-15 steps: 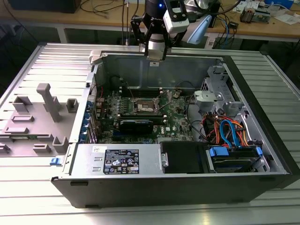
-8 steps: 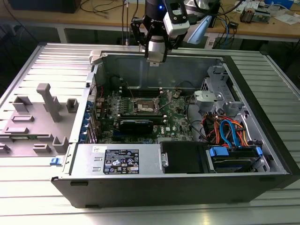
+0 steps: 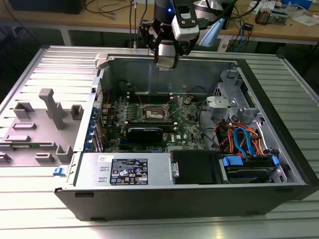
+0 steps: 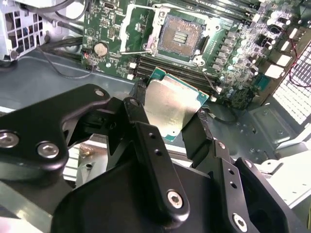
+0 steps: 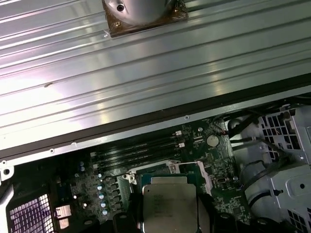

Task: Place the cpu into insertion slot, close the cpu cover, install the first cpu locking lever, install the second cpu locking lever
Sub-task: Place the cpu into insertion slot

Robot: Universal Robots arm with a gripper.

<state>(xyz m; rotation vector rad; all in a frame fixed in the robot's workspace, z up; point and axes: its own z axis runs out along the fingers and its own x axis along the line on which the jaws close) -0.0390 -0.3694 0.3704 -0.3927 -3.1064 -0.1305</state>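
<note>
The gripper [image 4: 170, 119] is clenched on the cpu [image 4: 172, 107]. Its fingers [image 4: 141, 114] pinch two opposite edges, and the silvery top faces the camera in both wrist views. In the exterior view the gripper [image 3: 166, 60] hangs at the upper middle of the frame, over the rear wall of the case [image 3: 199, 74] and well above the board [image 3: 187, 127]. The slot [image 4: 181, 35] lies open with its contacts bare, and the cover [image 4: 127, 26] is swung back beside it. In the exterior view the slot [image 3: 152, 113] sits near the frame's centre.

The step in hand looks like carrying the cpu to the slot. To do it well, keep the cpu level and square its edges to the slot's rim. Descend straight and slowly, clear of the raised cover, and do not slide the cpu across the contacts, which likely bend easily.
</note>
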